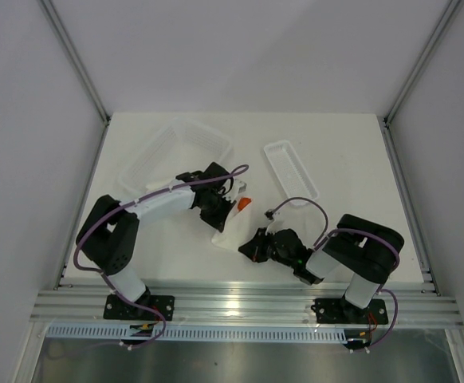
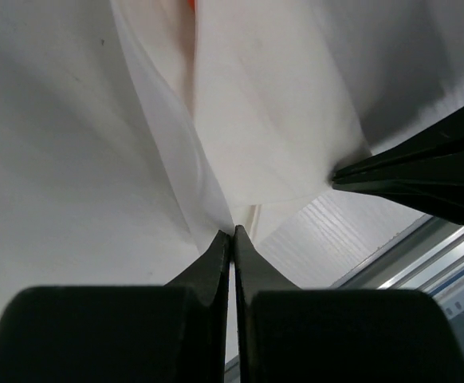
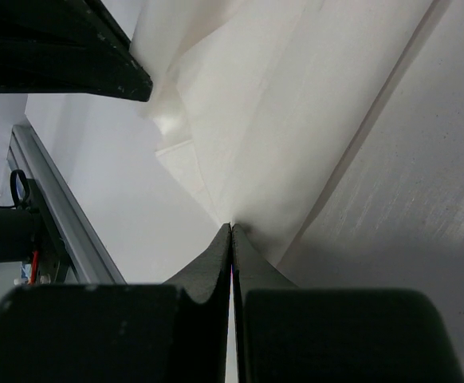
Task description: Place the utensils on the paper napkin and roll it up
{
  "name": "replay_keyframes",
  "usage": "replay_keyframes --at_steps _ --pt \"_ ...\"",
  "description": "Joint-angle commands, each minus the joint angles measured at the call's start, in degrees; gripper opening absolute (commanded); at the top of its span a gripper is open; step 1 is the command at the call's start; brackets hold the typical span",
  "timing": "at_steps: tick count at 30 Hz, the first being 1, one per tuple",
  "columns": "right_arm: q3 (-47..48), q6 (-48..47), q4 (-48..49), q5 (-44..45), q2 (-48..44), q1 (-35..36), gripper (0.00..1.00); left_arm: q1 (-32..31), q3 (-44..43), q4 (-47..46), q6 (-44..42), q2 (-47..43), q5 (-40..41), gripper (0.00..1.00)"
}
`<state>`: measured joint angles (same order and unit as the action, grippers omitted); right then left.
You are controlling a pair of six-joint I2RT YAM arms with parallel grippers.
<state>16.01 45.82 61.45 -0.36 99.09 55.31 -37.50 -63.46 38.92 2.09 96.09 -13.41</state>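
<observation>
1. Left hand (image 2: 232,233): fingers pressed together with no gap between them. The tips nip a fold of the paper napkin (image 2: 272,120) at its lower edge.
2. Right hand (image 3: 230,230): fingers likewise closed tight, with the tips pinching an edge of the same napkin. The two hands sit close, facing each other across the sheet, and each shows in the other's wrist view.
3. Paper napkin: white, creased and partly folded over, standing up in loose folds between the two hands. It lies on the table (image 1: 351,144) near the front middle, just ahead of the arm bases.
4. Utensils (image 1: 244,203): only a small orange-red end shows, poking from the napkin's far edge beside the left hand. The rest is hidden under paper, and which piece it is cannot be told.
5. Clear plastic tub (image 1: 176,148): rear left of the table, behind the left arm.
6. White oblong tray (image 1: 290,170): rear, right of centre, apart from the napkin.
7. Aluminium rail (image 1: 248,307): runs along the table's near edge and carries both arm bases.
</observation>
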Motion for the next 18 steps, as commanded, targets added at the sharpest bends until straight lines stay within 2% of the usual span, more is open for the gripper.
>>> replay_keyframes --at_steps 1,18 --pt "1.2 -1.2 -3.1 -0.5 -0.7 -0.4 0.0 -0.6 -3.4 0.7 1.0 -2.8 -4.0 0.01" --pt "3.6 -2.3 -10.6 -1.7 -3.3 -1.4 0.0 -0.7 -5.4 -1.8 8.2 0.9 -19.5 0.01"
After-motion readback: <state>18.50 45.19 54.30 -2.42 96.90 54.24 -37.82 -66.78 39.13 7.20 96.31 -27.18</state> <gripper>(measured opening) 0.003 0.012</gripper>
